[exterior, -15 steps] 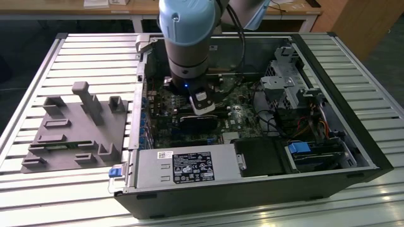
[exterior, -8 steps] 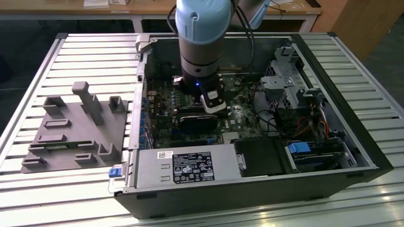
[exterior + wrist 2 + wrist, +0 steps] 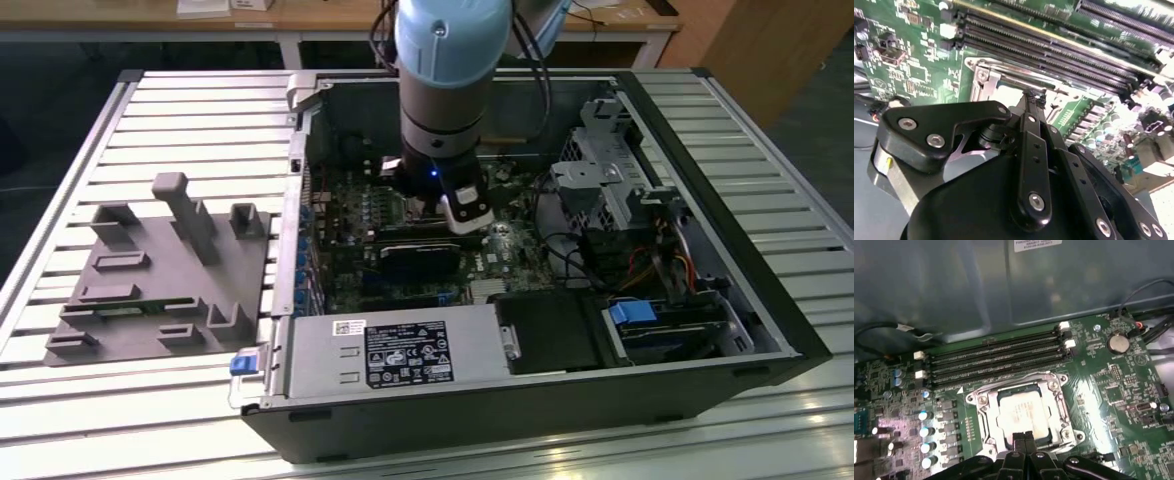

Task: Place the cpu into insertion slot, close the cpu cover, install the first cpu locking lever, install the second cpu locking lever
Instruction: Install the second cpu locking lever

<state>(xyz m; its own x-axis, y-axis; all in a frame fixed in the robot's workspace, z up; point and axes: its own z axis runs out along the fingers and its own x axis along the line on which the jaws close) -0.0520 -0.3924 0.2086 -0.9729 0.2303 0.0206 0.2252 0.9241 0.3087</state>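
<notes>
Gleaming square silvery cpu [image 3: 1021, 415] seated

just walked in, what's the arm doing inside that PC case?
The arm is reaching into the open computer case, its tool poised at the edge of the insertion slot on the green motherboard. The cpu already lies in the slot, with the cpu cover down around it. The tool's fingers are together, holding nothing. The long memory slots run just beyond the socket.
</notes>
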